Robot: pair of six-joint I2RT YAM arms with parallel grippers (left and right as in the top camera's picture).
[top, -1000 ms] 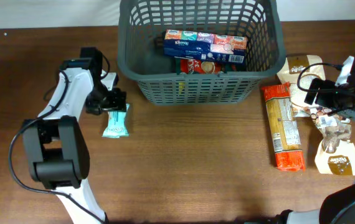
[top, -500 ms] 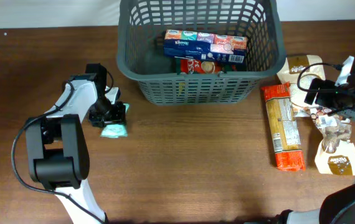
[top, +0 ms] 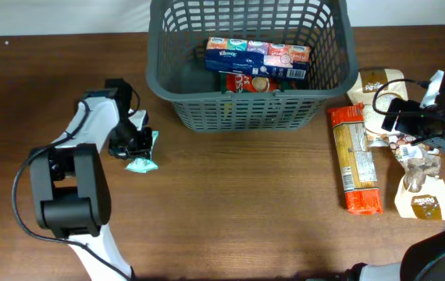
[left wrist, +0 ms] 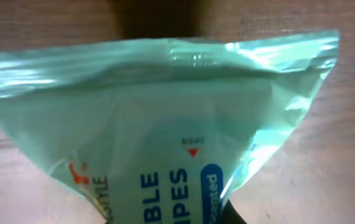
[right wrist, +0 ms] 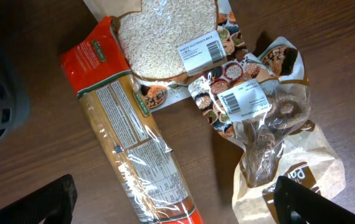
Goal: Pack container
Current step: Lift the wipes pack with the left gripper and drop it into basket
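The left gripper (top: 134, 144) has come down on the teal wipes packet (top: 142, 160), and its jaws seem pinched shut on it. A second ago the packet lay flat on the table (top: 230, 218). Now it is bunched and tipped up, and in the wrist view it fills the space just ahead of the jaws, though the fingers themselves are hidden. The pick looks made, so a lift should be next. The container (top: 246, 117) stands beyond and to the right of those jaws, near but apart, already holding a tissue pack (top: 258, 56). The right gripper (top: 398, 111) has not moved. Its jaws are spread wide over the pasta packet (right wrist: 134, 143) and rice bag (right wrist: 165, 37), gripping nothing.
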